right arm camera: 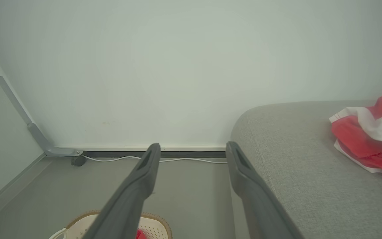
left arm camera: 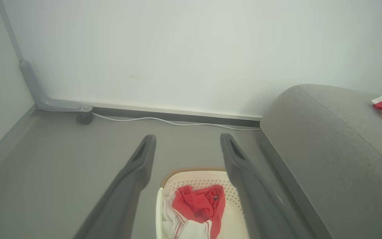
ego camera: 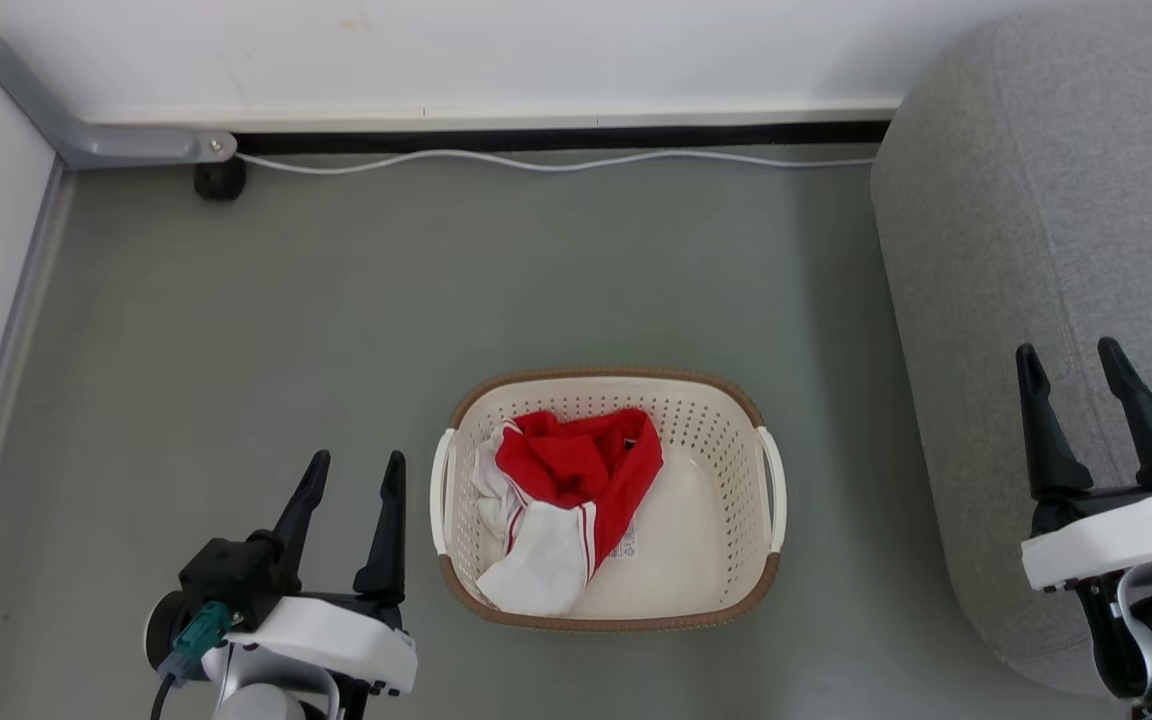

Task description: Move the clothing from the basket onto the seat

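Here, left tool (ego camera: 358, 458) and right tool (ego camera: 1067, 348) stand released, flanking the basket (ego camera: 706, 432) holding clothing (ego camera: 576, 465).

Right gripper (right arm camera: 192, 146) held its fingers spread; red-and-white clothing (right arm camera: 360, 136) lay on the grey seat (right arm camera: 293, 159); basket (right arm camera: 161, 222) rim showed below

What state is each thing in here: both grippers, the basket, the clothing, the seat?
left gripper: open, empty, beside the basket.
right gripper: open, empty, by the seat's edge.
basket: upright on the floor, not yet emptied.
clothing in basket: crumpled, untouched.
clothing on seat: bunched up, lying on top.
seat: bears some red-and-white clothing.
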Robot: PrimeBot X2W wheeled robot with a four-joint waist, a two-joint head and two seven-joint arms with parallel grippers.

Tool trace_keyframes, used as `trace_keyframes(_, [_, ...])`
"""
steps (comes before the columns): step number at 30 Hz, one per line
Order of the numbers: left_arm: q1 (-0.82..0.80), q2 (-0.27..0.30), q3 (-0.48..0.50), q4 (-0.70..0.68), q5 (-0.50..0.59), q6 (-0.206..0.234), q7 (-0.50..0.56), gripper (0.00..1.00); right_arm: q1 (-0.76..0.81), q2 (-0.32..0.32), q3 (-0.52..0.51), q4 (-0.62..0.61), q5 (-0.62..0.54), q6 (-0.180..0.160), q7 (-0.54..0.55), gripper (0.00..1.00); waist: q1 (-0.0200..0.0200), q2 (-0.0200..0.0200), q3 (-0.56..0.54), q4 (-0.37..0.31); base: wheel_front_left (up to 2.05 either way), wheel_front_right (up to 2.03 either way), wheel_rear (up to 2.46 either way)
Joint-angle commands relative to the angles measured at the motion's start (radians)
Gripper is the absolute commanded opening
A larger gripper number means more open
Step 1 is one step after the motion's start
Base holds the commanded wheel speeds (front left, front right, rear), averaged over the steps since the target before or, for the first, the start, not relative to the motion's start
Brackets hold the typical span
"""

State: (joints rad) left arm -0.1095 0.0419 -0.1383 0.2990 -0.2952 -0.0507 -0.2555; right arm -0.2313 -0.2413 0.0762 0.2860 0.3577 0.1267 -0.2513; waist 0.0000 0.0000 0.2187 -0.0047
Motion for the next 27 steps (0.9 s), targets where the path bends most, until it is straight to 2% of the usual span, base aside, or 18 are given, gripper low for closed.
trace_keyframes(1, [-0.055, 0.008, 0.004, -0.013, -0.019, 0.017, -0.006, 1.0, -0.039, -0.027, 0.022, -0.04, 0.006, 0.004, -0.01, 1.0, 0.0, 0.0, 0.07, -0.005, 0.0, 0.0, 0.0])
trace_keyframes(15, [-0.241, 0.008, -0.146, 0.044, -0.088, 0.072, -0.006, 1.0, -0.192, -0.053, 0.061, -0.099, 0.021, 0.004, -0.01, 1.0, 0.0, 0.0, 0.328, -0.022, 0.0, 0.0, 0.0])
trace_keyframes(23, [-0.381, 0.008, -0.205, 0.106, -0.094, 0.081, -0.006, 1.0, -0.271, -0.057, 0.08, -0.133, 0.03, 0.004, -0.01, 1.0, 0.0, 0.0, 0.462, -0.039, 0.0, 0.0, 0.0])
trace_keyframes(27, [-0.457, 0.008, -0.248, 0.19, -0.094, 0.078, -0.006, 1.0, -0.302, -0.054, 0.096, -0.144, 0.032, 0.004, -0.01, 1.0, 0.0, 0.0, 0.509, -0.055, 0.0, 0.0, 0.0])
